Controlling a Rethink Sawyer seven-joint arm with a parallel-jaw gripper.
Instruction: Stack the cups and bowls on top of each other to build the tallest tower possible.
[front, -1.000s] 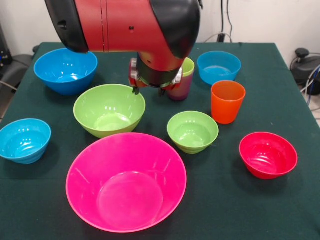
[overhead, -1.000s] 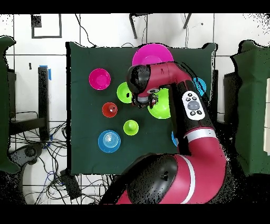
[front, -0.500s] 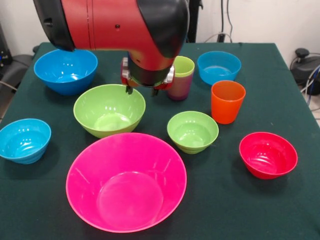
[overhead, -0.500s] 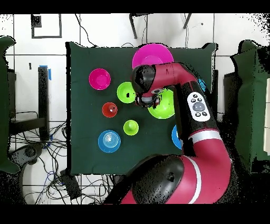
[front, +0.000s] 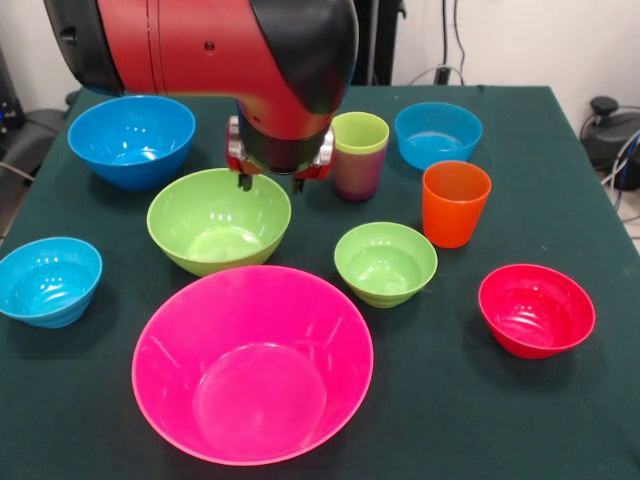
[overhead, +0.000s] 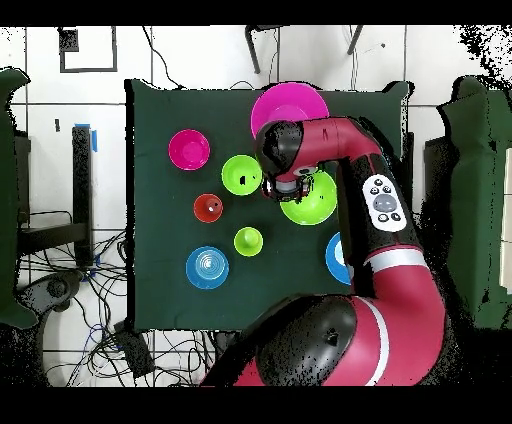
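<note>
Tool above the far rim of the large green bowl, all bowls still separate on the table

Glossy round bowls lie apart on the dark cloth table (front: 470, 420): huge pink bowl (front: 253, 363) lower centre, large green bowl (front: 219, 220) just below the tool (front: 268, 183), whose fingers are open and empty. The lime green cup (front: 359, 155) nested in a purple cup stands right of it, the orange cup (front: 455, 203) further right.

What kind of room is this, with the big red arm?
Probably a robotics lab: the red arm works over a cloth-covered table of plastic bowls, with cables trailing across a tiled floor.
</note>
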